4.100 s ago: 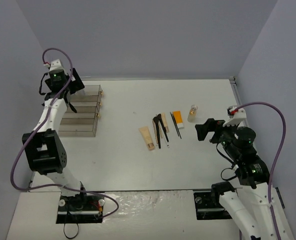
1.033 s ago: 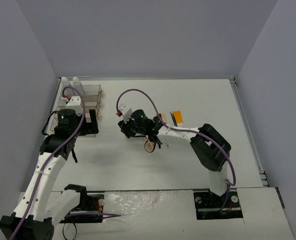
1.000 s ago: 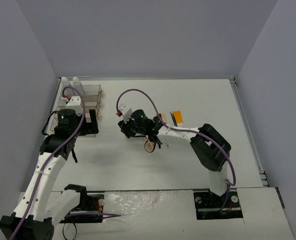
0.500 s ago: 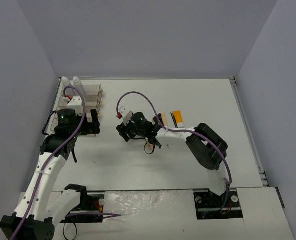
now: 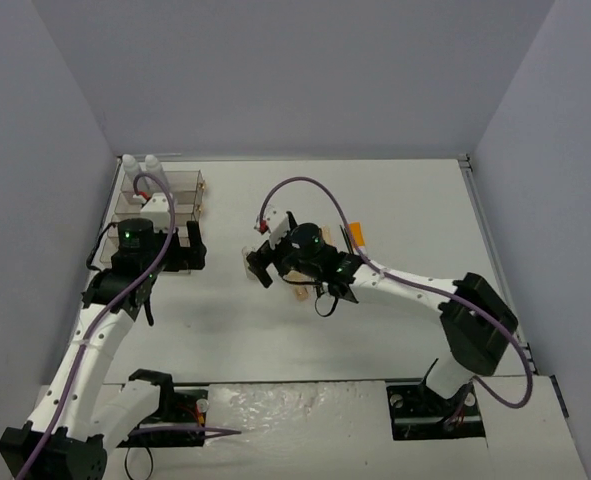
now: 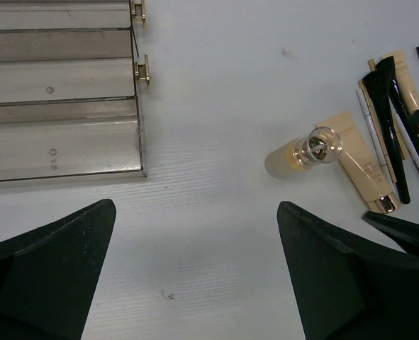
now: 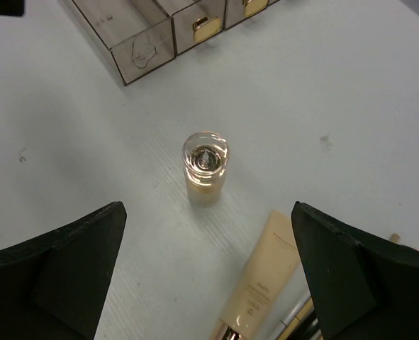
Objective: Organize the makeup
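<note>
A glass vial (image 6: 305, 150) is seen on the counter (image 6: 209, 241) — close to a beige tube (image 6: 364, 161), with slim black brushes (image 6: 392, 113) laid beyond.

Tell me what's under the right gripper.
A glass vial stands upright on the table below the open right gripper, untouched, a beige tube beside it. The fingers cover whatever lies directly under them.

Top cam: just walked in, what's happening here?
The right gripper hangs open over the glass vial, which stands upright on the table near the beige tube, touched by neither finger. The left gripper is open and empty too, facing the clear drawer box. The black brushes lie loose on the table; white bottles stand in the back of the box.
</note>
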Tool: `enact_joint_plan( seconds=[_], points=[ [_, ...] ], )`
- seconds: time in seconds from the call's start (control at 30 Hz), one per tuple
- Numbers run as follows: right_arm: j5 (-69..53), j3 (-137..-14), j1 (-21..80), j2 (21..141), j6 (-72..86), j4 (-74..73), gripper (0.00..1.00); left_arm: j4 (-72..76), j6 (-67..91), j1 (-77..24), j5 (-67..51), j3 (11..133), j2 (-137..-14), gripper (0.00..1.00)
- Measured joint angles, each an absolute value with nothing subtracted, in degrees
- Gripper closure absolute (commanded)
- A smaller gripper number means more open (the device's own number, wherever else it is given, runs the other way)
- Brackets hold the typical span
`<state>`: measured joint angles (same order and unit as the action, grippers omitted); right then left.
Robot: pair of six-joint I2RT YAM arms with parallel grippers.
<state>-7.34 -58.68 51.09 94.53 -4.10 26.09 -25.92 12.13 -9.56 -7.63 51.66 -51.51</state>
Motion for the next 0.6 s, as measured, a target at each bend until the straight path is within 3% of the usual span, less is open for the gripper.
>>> enact_joint_plan(
  seconds=[0.6],
  points=[
    [18.57,-41.64,49.23,41.58,1.94,6.69,0.00,-20.30,17.35,-29.72,2.06,53.99,-64.33,0.03]
  ],
)
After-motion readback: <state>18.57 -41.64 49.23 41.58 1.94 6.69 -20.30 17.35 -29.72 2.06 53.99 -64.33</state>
